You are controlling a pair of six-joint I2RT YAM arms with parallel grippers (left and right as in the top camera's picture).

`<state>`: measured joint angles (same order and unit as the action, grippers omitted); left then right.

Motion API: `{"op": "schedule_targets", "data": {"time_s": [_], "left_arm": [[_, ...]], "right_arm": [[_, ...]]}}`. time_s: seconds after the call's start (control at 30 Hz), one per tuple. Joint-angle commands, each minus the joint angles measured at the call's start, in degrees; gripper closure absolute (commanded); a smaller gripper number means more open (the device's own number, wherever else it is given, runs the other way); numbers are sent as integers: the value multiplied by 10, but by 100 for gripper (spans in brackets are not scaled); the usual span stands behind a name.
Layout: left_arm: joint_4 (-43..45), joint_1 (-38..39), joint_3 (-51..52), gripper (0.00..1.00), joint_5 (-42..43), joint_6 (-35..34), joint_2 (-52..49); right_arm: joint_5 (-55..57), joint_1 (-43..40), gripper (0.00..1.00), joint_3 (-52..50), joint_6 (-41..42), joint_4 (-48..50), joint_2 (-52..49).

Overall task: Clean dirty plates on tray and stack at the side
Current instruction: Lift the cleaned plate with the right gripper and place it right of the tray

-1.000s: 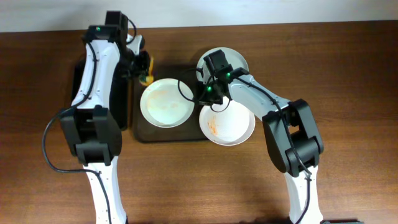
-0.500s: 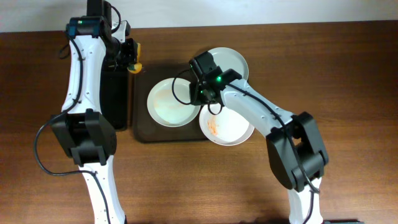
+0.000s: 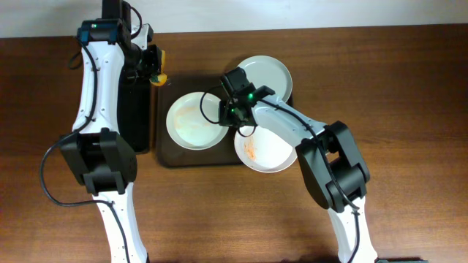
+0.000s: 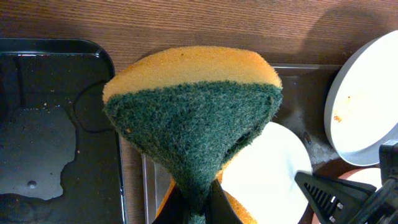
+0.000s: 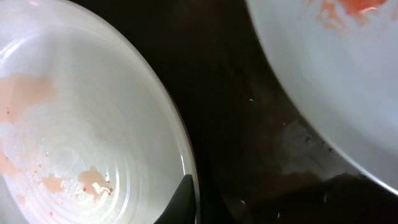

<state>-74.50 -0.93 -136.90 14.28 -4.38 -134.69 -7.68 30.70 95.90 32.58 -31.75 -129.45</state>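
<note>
The brown tray [image 3: 219, 157] holds three plates. A white plate [image 3: 191, 120] with faint orange smears lies on its left. A pale blue-green plate [image 3: 268, 73] sits at the back right. A white plate with an orange smear [image 3: 269, 148] sits at the front right. My right gripper [image 3: 230, 113] is at the left plate's right rim. In the right wrist view one finger [image 5: 193, 199] lies just inside that plate's [image 5: 81, 124] rim. My left gripper [image 3: 150, 71] is shut on a yellow and green sponge [image 4: 193, 112], held above the tray's back left corner.
A smaller black tray [image 3: 135, 109] with water in it [image 4: 50, 124] lies left of the brown tray. The left wrist view also shows the white plate [image 4: 267, 168] and the blue-green plate [image 4: 364, 106]. Bare wooden table lies to the right and front.
My left arm swung back and left with the sponge, then held still. My right gripper ended about where it began, and the left white plate shifted slightly right, then back left.
</note>
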Motion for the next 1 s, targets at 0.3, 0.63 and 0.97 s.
{"op": "schedule_targets", "data": {"time_s": [0.3,0.63,0.97], "left_arm": [[31,0,-8,99,-17,-8,-3],[28,0,-8,99,-17,-8,-3],[29,0,-8,99,-17,-8,-3]], "right_arm": [[448,64,96,181,-129,-243,72],[928,235,96,181,-126,-250,72],[673,174,96,181,-20,-320,92]]}}
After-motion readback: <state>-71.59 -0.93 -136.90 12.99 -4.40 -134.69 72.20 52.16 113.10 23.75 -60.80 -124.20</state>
